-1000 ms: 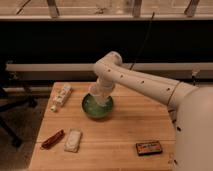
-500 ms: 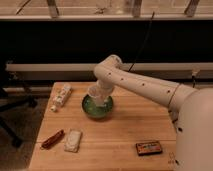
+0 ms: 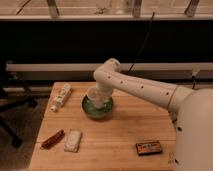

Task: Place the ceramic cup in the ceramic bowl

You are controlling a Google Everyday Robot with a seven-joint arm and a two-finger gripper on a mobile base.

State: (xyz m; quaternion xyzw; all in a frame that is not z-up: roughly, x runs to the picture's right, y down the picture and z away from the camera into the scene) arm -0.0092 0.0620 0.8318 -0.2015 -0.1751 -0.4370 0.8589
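In the ceramic bowl [image 3: 98, 109] my gripper [image 3: 99, 95] is letting go of the ceramic cup [image 3: 95, 97]; I'd open it fully, then lift away.

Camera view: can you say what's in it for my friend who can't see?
A white robot arm's gripper is letting go of a pale ceramic cup in a green ceramic bowl on a wooden table. Small packets lie around it.

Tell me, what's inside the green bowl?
The white cup sits in the green bowl, tilted, with the gripper right at it. Whether the cup touches the bowl's bottom is hidden, because the cup and arm cover most of the inside.
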